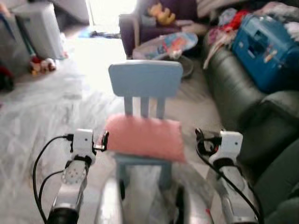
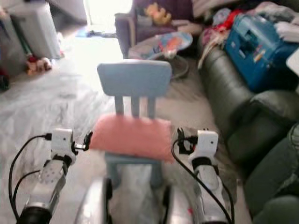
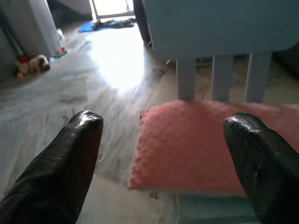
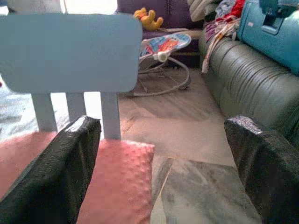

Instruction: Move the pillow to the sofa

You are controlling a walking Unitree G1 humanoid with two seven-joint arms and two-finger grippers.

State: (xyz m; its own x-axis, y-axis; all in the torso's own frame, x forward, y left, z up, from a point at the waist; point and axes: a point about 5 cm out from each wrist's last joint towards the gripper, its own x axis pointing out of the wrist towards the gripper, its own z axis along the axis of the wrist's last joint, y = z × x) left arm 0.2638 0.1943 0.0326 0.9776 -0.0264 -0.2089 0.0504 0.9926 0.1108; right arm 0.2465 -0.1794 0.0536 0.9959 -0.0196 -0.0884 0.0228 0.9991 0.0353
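A pink pillow lies on the seat of a small light-blue chair right in front of me. My left gripper is open at the pillow's left end, and in the left wrist view its fingers straddle the pillow's corner. My right gripper is open just off the pillow's right end; in the right wrist view its fingers frame the pillow's right edge. The dark green sofa runs along the right side.
A blue case and piled clothes lie on the sofa's far part. A baby bouncer stands behind the chair, a purple armchair with a yellow toy beyond. White bins stand at the far left on the marble floor.
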